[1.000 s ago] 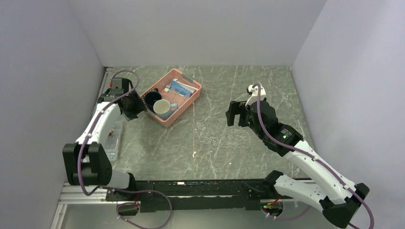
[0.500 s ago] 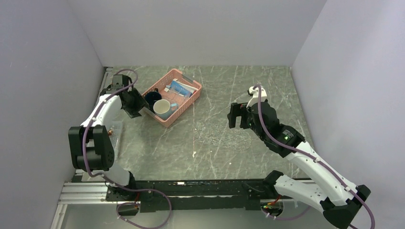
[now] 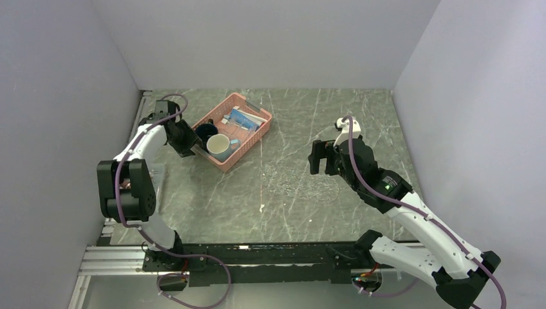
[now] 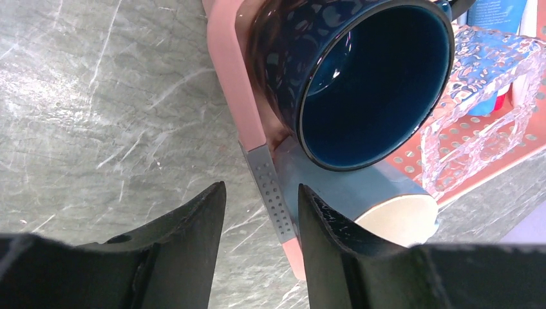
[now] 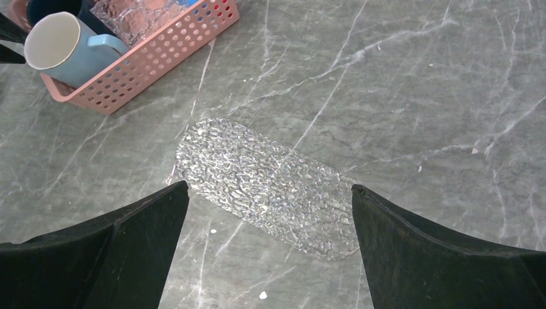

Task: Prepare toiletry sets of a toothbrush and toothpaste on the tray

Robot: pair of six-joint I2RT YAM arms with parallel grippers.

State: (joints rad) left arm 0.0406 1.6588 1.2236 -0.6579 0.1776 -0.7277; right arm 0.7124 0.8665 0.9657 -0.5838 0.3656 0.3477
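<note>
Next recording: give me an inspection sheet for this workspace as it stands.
Surface: grey marble table, few white specks.
Job's things: clear tray flat mid-table, nothing on it; blue toothpaste tubes in the pink basket; toothbrushes not made out.
Clutter: dark blue mug and pale blue mug in the basket.
Claws: left claw open, basket rim between its jaws; right claw open above the tray.
Cables: purple cable looped along each arm.
Surroundings: plain walls on three sides.

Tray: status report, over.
Left gripper open, straddling rim of pink basket. Right gripper open, empty, above tray. Tray bare, no sets yet. Dark blue mug and pale mug crowd that corner.
</note>
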